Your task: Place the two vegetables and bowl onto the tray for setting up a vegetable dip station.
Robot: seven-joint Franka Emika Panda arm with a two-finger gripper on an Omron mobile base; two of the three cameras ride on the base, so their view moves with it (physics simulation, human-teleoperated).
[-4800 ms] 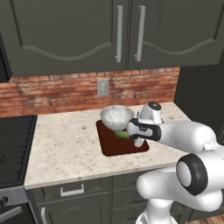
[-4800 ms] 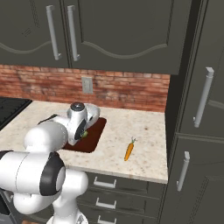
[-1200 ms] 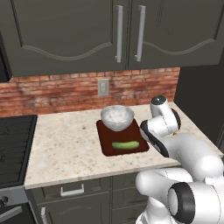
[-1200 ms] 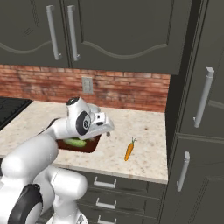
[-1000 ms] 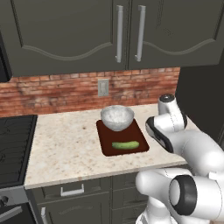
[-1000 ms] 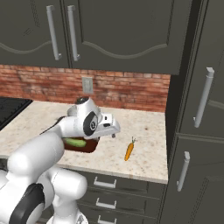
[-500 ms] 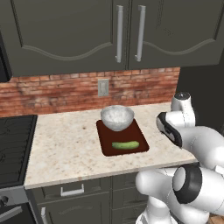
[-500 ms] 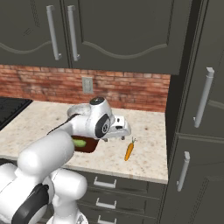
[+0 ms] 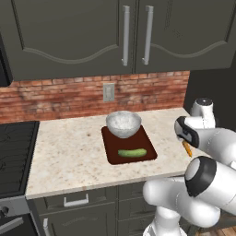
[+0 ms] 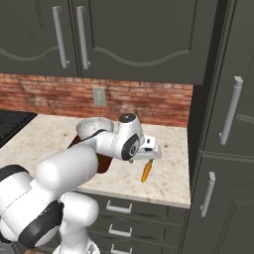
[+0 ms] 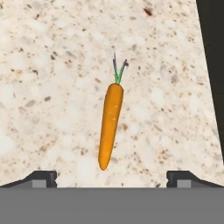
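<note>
The thin tapered orange carrot (image 11: 110, 126) lies flat on the speckled beige stone counter (image 11: 52, 87), lengthwise between the two dark fingertips (image 11: 42, 178) and a little ahead of them, green stem pointing away. The two-finger gripper (image 11: 111, 179) hangs above it with jaws spread wide, holding nothing. The dark-green oblong cucumber (image 9: 132, 152) and speckled grey-white bowl (image 9: 123, 124) rest on the reddish-brown rectangular tray (image 9: 112, 155).

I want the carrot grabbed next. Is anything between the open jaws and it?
Nothing visible. In the hand view the carrot lies alone on bare counter, with the gripper open directly above it, jaws wide apart.
</note>
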